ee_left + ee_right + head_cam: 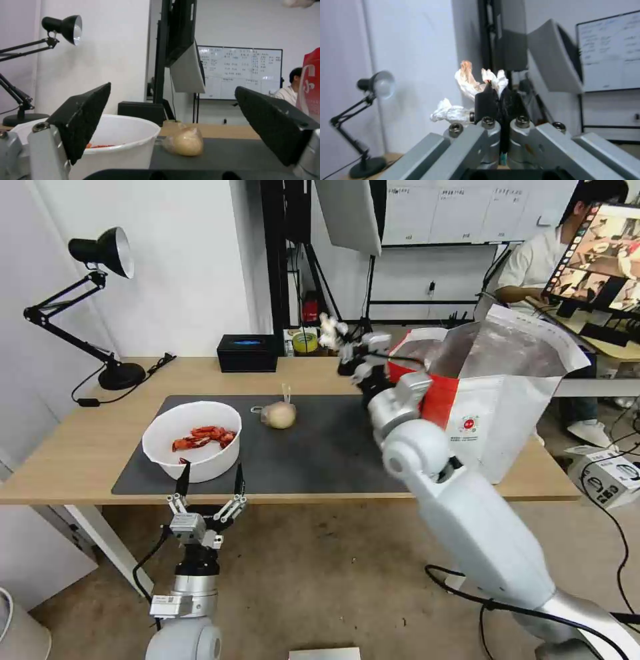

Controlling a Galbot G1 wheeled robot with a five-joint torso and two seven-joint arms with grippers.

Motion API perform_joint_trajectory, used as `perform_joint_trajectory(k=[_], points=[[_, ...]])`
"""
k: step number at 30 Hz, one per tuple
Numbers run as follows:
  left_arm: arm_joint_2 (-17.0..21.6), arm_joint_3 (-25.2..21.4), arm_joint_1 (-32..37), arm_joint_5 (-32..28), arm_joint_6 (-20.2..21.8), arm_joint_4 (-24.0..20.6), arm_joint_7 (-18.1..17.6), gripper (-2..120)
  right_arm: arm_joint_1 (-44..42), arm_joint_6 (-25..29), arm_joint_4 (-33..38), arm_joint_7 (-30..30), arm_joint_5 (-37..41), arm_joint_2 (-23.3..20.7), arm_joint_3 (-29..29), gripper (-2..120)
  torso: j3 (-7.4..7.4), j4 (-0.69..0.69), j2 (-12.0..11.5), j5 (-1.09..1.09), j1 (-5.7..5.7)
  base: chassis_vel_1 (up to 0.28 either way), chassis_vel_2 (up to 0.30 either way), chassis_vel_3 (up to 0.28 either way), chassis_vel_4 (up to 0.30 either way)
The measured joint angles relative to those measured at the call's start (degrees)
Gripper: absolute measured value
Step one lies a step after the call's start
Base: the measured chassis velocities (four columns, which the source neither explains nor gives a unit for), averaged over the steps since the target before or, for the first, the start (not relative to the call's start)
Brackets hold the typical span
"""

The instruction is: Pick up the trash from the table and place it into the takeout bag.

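Light-wood boards make up the surface (80, 447), which carries a large dark grey mat (320, 460) across its middle. At the robot's right end stands the takeout bag (497, 413), white and red with silver foil lining, its mouth gaping open upward and its base partly on the mat. A black desk lamp (100, 300) stands at the far left corner, and a small black box (247, 353) sits at the back edge.

On the mat's near left part rests the white round bowl (193, 440) holding red crayfish shells. Near it, toward the middle of the mat, lies the beige lump in its clear bag (280, 415), apart from the bowl.

The right tool (348, 355) is raised above the surface, just beside the left rim of the takeout bag, its fingers pressed together on the crumpled white tissue (466, 85), which sticks out past the fingertips with an orange stain on its tip.

The left tool (208, 480) hangs at the near edge of the surface, just before the bowl, its black fingers (83, 117) spread wide and holding nothing.
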Motion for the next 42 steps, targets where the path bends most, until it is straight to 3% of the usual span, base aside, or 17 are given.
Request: perform_joint_trajectory(k=[6,13,16,20,34,42], points=[[-0.1,0.3,0.4,0.7,0.1,-0.5,0.0,100,0.4,-4.8,5.3,4.8,0.1,-3.0,6.4,0,0.00,0.00,0.0,-0.01,0.00,0.000,0.000,0.000,0.000],[-0.3,0.8,0.7,1.2,0.2,-0.9,0.1,100,1.6,-9.4,7.6,9.8,0.6,-6.2,9.5,0,0.00,0.00,0.0,0.00,0.00,0.000,0.000,0.000,0.000],[-0.5,1.1,0.9,1.4,0.3,-1.3,0.1,100,1.6,-15.7,8.5,14.5,2.4,-8.3,11.0,0,0.00,0.00,0.0,0.00,0.00,0.000,0.000,0.000,0.000],[-0.5,1.1,1.0,1.5,0.4,-1.7,0.1,100,1.3,-18.6,8.7,16.4,3.7,-9.2,11.4,0,0.00,0.00,0.0,-0.01,0.00,0.000,0.000,0.000,0.000],[-0.2,0.9,1.0,1.2,0.9,-2.1,0.1,100,0.9,-25.9,5.9,27.2,15.1,-8.0,11.9,0,0.00,0.01,0.0,-0.02,0.00,0.000,0.000,0.000,0.000],[-0.2,0.8,0.5,1.1,0.9,-1.5,0.1,100,1.1,-26.6,5.4,28.4,15.8,-7.0,11.8,0,0.00,0.01,0.0,-0.02,0.00,0.000,0.000,0.000,0.000]])
